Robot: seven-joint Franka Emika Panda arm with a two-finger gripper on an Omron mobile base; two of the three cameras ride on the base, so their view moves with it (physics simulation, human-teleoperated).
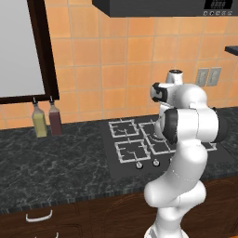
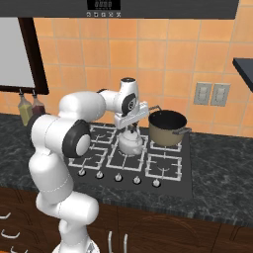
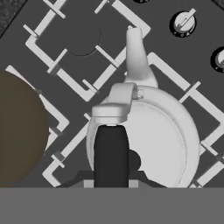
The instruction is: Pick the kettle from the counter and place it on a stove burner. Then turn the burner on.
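The small silver-white kettle (image 2: pixel 130 143) sits low on the big centre grate of the stove burner (image 2: pixel 126 161), in the middle of the black cooktop. Whether its base touches the wires I cannot tell. My gripper (image 2: pixel 130 129) hangs straight above it. From the hand view, the kettle (image 3: pixel 162 144) is seen from above, spout pointing toward the knobs. My gripper (image 3: pixel 111 133) is shut on the arched handle at the top of its arc, the dark fingers pressed together. The black marbled counter (image 2: pixel 217 173) stretches to both sides. In the left base view my own arm hides the kettle.
A larger dark pot (image 2: pixel 167 127) stands on the back right grate, close beside the kettle, brown in the hand view (image 3: pixel 17 127). A row of knobs (image 2: pixel 118 177) lines the cooktop's front edge. Two bottles (image 1: pixel 46 121) stand at the wall far left. A range hood (image 2: pixel 118 7) hangs overhead.
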